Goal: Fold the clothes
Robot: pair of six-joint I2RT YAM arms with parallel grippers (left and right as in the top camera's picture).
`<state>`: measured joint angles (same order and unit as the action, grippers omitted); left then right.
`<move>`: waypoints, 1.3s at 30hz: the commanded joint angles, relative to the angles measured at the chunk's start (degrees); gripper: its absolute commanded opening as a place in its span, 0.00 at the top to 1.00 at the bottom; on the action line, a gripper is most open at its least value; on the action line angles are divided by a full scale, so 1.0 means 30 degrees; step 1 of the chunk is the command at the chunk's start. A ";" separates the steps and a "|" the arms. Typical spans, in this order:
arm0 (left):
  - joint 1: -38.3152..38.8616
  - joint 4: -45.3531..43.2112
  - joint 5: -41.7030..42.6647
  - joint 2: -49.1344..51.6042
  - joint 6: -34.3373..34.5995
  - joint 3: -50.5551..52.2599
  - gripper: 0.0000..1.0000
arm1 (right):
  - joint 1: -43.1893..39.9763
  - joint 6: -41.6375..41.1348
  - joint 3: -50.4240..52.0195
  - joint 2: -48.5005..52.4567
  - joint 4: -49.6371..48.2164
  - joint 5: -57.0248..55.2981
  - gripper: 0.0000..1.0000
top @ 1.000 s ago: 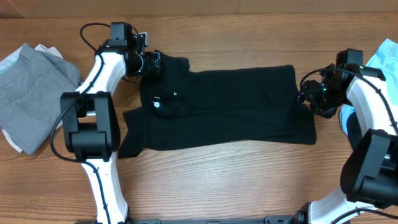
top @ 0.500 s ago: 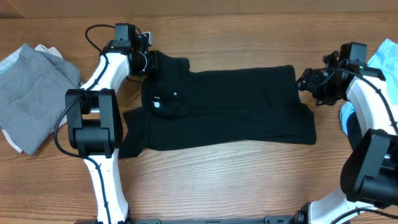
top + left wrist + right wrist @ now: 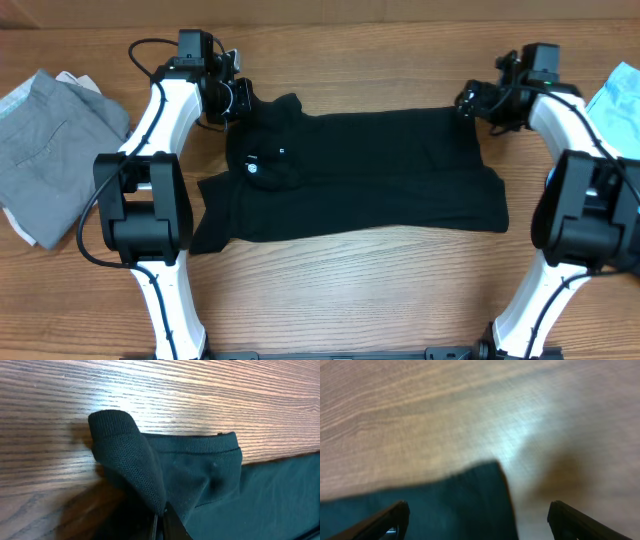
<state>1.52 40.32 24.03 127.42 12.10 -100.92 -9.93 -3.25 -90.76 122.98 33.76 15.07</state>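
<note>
Left side: your left gripper (image 3: 243, 101) is clenched on the ribbed sleeve cuff of the black garment (image 3: 370, 170). In the wrist view you see the knit pinched up into a raised fold between the closed fingers.
Right side: your right gripper (image 3: 479, 506) is released, with its fingers spread wide. It hovers over the black garment's back corner at the hem end. You cannot tell from either view whether it touches the cloth.
Garment: the black garment lies spread out lengthwise on the table (image 3: 330, 290). Its collar end is by your left arm and its hem end is by your right arm. One sleeve sticks out from its near edge at the collar end.
Logo: small white lettering (image 3: 265, 160) sits on the black garment, just below the collar.
Beyond the collar end: a grey garment (image 3: 50, 140) lies bunched, well apart from the black garment. A white piece (image 3: 22, 228) peeks out from under it.
Beyond the hem end: a light blue garment (image 3: 620, 90) shows at the frame edge, near the black garment and partly hidden by your right arm.
</note>
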 commanded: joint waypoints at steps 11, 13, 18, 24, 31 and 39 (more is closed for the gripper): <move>0.0270 0.0131 0.0350 -0.0510 0.0102 -0.0415 0.96 | 0.1166 -0.1800 -0.0576 0.2455 -0.2820 -0.2747 0.33; 0.0270 0.0211 0.0350 -0.0510 0.0102 -0.0415 0.96 | 0.1166 -0.2186 -0.0576 0.2484 -0.3184 -0.2732 0.39; 0.0299 0.0379 0.0350 -0.0510 0.0029 -0.0415 0.96 | 0.1166 -0.2506 -0.0568 0.2637 -0.3286 -0.2725 0.57; 0.0306 0.0415 0.0284 -0.0510 -0.0087 -0.0415 0.96 | 0.1166 -0.2506 -0.0481 0.3002 -0.2776 -0.2856 0.58; 0.0306 0.0408 0.0117 -0.0510 -0.0109 -0.0415 0.96 | 0.1166 -0.2514 -0.0481 0.3002 -0.1982 -0.3126 0.75; 0.0306 0.0459 -0.0073 -0.0510 -0.0109 -0.0415 0.96 | 0.1166 -0.3169 -0.0495 0.2994 -0.1632 -0.4233 0.96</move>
<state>2.17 41.63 23.97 127.42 12.05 -100.92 -6.35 -11.62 -92.58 129.29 28.10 4.29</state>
